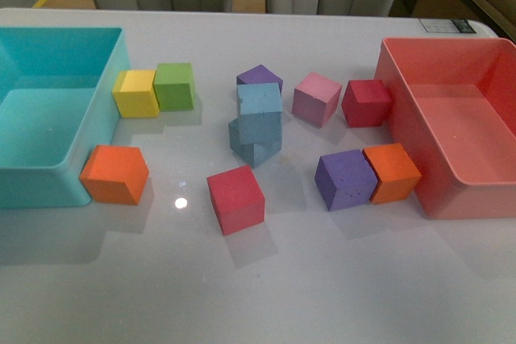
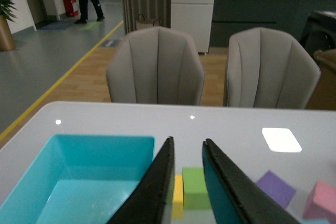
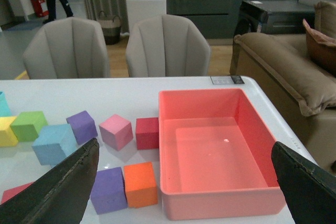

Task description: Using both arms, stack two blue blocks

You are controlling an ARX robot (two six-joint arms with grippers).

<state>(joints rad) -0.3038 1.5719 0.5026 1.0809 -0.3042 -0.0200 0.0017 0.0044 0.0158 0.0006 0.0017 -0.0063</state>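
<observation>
Checking the front view, we found one blue block [image 1: 260, 107] already resting on the other blue block [image 1: 251, 146] near the middle of the white table [image 1: 339, 279], the upper one twisted relative to the lower and overhanging it toward the far side, so the stack looked done but not square. We judged the main risk to be a topple: any nudge from an arm, or a bump to the table, could slide the upper cube off its skewed seat onto the purple cube [image 1: 260, 79] just behind or the red cube [image 1: 236, 198] in front. Neither arm appeared in the front view. The left gripper [image 2: 188, 182] held its fingers a narrow gap apart with nothing between them, above the yellow cube [image 2: 178, 196] and green cube [image 2: 195, 187]. The right gripper [image 3: 184, 182] stood spread wide and empty. The turquoise bin [image 1: 97, 118] and the red bin [image 1: 403, 102] were both empty, as far as we could see.
</observation>
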